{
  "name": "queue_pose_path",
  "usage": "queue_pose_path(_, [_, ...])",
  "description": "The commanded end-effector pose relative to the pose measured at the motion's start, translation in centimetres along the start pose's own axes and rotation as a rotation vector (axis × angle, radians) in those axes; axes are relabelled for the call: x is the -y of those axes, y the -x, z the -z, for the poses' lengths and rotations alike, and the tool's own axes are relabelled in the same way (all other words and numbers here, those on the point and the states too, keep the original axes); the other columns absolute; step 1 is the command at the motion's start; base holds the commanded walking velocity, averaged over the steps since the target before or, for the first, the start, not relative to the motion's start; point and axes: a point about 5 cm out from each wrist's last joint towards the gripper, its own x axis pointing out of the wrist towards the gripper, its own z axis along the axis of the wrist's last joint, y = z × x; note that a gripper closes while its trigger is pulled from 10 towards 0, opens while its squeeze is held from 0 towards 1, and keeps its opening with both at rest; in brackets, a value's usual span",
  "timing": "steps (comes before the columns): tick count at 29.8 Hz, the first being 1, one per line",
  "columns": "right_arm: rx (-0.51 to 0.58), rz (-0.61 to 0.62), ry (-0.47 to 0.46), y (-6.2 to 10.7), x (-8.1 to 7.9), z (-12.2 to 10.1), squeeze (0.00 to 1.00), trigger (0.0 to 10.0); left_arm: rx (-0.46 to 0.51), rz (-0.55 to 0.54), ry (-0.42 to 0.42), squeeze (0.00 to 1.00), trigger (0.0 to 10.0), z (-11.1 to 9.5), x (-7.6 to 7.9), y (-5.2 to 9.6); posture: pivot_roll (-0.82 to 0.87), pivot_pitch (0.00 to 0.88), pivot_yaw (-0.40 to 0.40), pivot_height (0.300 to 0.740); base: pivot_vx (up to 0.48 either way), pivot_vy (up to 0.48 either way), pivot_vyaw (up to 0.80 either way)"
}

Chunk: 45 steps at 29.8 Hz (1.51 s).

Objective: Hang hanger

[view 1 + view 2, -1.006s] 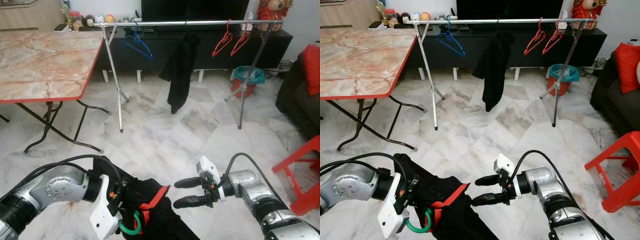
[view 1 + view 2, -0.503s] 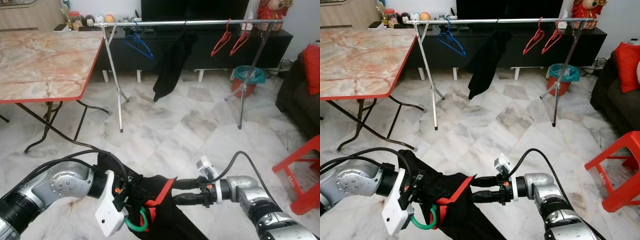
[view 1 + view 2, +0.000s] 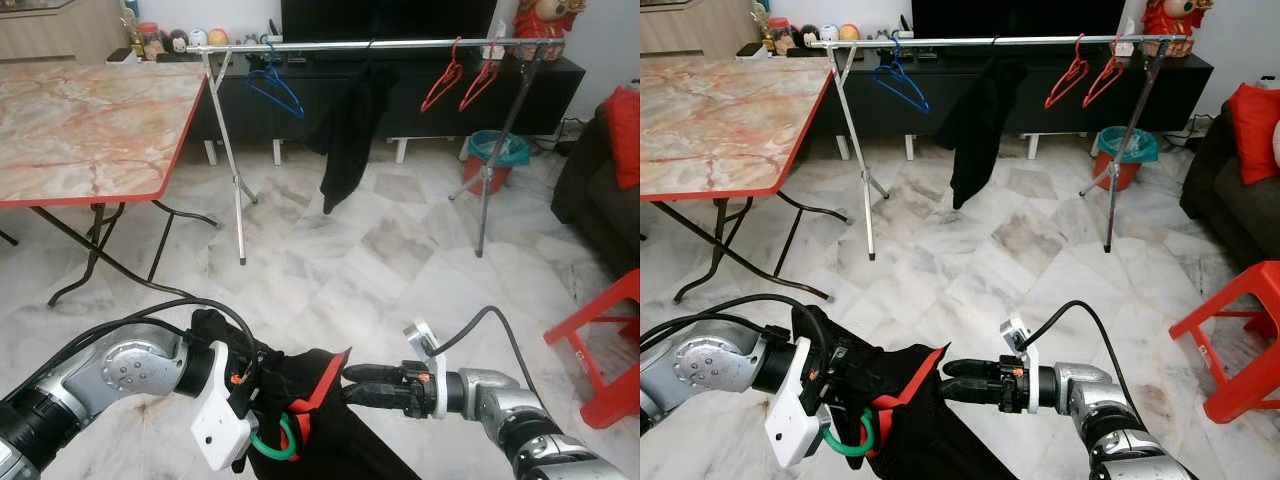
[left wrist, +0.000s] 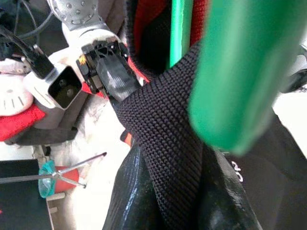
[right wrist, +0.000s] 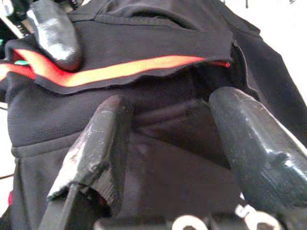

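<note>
Marble floor (image 3: 330,270), green hanger (image 3: 272,445) in left fingers (image 3: 243,392), right fingers (image 3: 362,384) open at garment (image 3: 320,420)

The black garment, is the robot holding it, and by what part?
The left gripper holds the garment bunched at its collar with the green hanger; the right gripper, open, reaches its collar edge.

Two silver arms are showing black cables looping from the forearms. The left gripper (image 3: 262,398) is wearing a white wrist housing; the right gripper (image 3: 352,385) is bearing long glossy black fingers (image 5: 254,143).

Black garment (image 3: 320,420) hides most of the green hanger (image 3: 272,446).
</note>
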Motion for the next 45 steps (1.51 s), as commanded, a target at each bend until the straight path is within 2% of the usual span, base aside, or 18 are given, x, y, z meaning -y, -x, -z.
queue_pose_path(1, [-0.007, -0.014, 0.012, 0.1, -0.1, -0.1, 0.0, 0.0, 0.018, -0.022, -0.012, 0.0, 10.0, -0.3, -0.6, 0.1, 0.09, 0.0, 0.011, 0.74, 0.0, 0.0, 0.0])
queue_pose_path(14, [-0.023, -0.006, 0.007, -0.2, -0.1, -0.1, 0.0, 0.0, 0.0, -0.013, 0.022, 0.0, 10.0, -0.1, -0.5, -0.1, 0.09, 0.0, 0.002, 0.74, 0.0, 0.0, 0.0])
queue_pose_path(15, [-0.022, 0.012, 0.015, -0.2, 0.0, -0.2, 0.0, 3.6, -0.006, -0.016, 0.029, 0.0, 10.0, 0.0, -0.4, -0.1, 0.09, 0.0, 0.002, 0.74, 0.0, 0.0, 0.0])
queue_pose_path(16, [-0.019, 0.023, 0.021, -0.2, 0.1, -0.2, 0.0, 6.1, -0.014, -0.02, 0.042, 0.0, 10.0, 0.1, -0.4, -0.1, 0.09, 0.0, 0.002, 0.74, 0.0, 0.0, 0.0])
queue_pose_path(17, [-0.013, 0.04, 0.035, -0.2, 0.1, -0.2, 0.0, 7.9, -0.021, -0.027, 0.061, 0.0, 10.0, 0.3, -0.3, -0.1, 0.09, 0.0, 0.002, 0.74, 0.0, 0.0, 0.0])
queue_pose_path(18, [-0.01, 0.051, 0.045, -0.2, 0.2, -0.3, 0.0, 7.9, -0.026, -0.032, 0.074, 0.0, 10.0, 0.4, -0.3, 0.0, 0.09, 0.0, 0.002, 0.74, 0.0, 0.0, 0.0])
queue_pose_path(19, [-0.004, 0.082, 0.066, -0.2, 0.4, -0.4, 0.0, 10.0, -0.034, -0.044, 0.097, 0.0, 10.0, 0.7, -0.2, 0.0, 0.09, 0.0, 0.004, 0.74, 0.0, 0.0, 0.0])
queue_pose_path(22, [0.052, 0.224, 0.157, -0.2, 1.0, -1.7, 0.0, 10.0, -0.059, -0.083, 0.179, 0.0, 10.0, 1.4, -0.2, 0.2, 0.08, 0.0, 0.006, 0.74, 0.0, 0.0, 0.0])
queue_pose_path(23, [0.052, 0.224, 0.157, -0.2, 1.0, -1.7, 0.0, 10.0, -0.059, -0.083, 0.179, 0.0, 10.0, 1.4, -0.2, 0.2, 0.08, 0.0, 0.006, 0.74, 0.0, 0.0, 0.0])
queue_pose_path(26, [0.114, 0.398, 0.263, -0.1, 1.6, -3.8, 0.0, 10.0, -0.054, -0.093, 0.229, 0.0, 10.0, 1.5, -0.1, 0.1, 0.08, 0.0, 0.007, 0.74, 0.0, 0.0, 0.0])
queue_pose_path(28, [0.163, 0.452, 0.302, 0.0, 1.7, -5.2, 0.0, 10.0, -0.045, -0.066, 0.257, 0.0, 10.0, 1.4, 0.2, 0.0, 0.08, 0.0, 0.008, 0.74, 0.0, 0.0, 0.0])
queue_pose_path(31, [0.188, 0.46, 0.327, -0.1, 1.6, -6.1, 0.0, 10.0, -0.043, -0.05, 0.289, 0.0, 10.0, 1.4, 0.4, -0.1, 0.08, 0.0, 0.011, 0.74, 0.0, 0.0, 0.0])
queue_pose_path(32, [0.171, 0.447, 0.402, -0.5, 1.2, -7.3, 0.0, 10.0, -0.06, -0.05, 0.393, 0.0, 10.0, 1.8, 0.8, 0.0, 0.07, 0.0, 0.014, 0.74, 0.0, 0.0, 0.0])
queue_pose_path(34, [0.175, 0.412, 0.446, -0.8, 0.7, -8.3, 0.0, 10.0, -0.067, -0.077, 0.484, 0.0, 10.0, 2.2, 1.1, 0.1, 0.07, 0.0, 0.016, 0.74, 0.0, 0.0, 0.0])
queue_pose_path(35, [0.175, 0.412, 0.446, -0.8, 0.7, -8.3, 0.0, 10.0, -0.067, -0.077, 0.484, 0.0, 10.0, 2.2, 1.1, 0.1, 0.07, 0.0, 0.016, 0.74, 0.0, 0.0, 0.0])
queue_pose_path(36, [0.141, 0.366, 0.496, -1.1, 0.2, -9.0, 0.0, 10.0, -0.086, -0.121, 0.572, 0.0, 10.0, 2.7, 1.3, 0.2, 0.07, 0.0, 0.016, 0.74, 0.0, 0.0, 0.0])
queue_pose_path(42, [0.019, 0.319, 0.606, -1.9, -0.3, -9.2, 0.0, 10.0, -0.151, -0.31, 0.809, 0.0, 10.0, 4.9, 2.2, 0.7, 0.06, 0.0, 0.015, 0.74, 0.0, 0.0, 0.0])
queue_pose_path(45, [0.022, 0.303, 0.602, -2.0, -0.4, -9.2, 0.0, 10.0, -0.157, -0.325, 0.842, 0.0, 10.0, 5.0, 2.5, 0.7, 0.06, 0.0, 0.012, 0.74, 0.0, 0.0, 0.0])
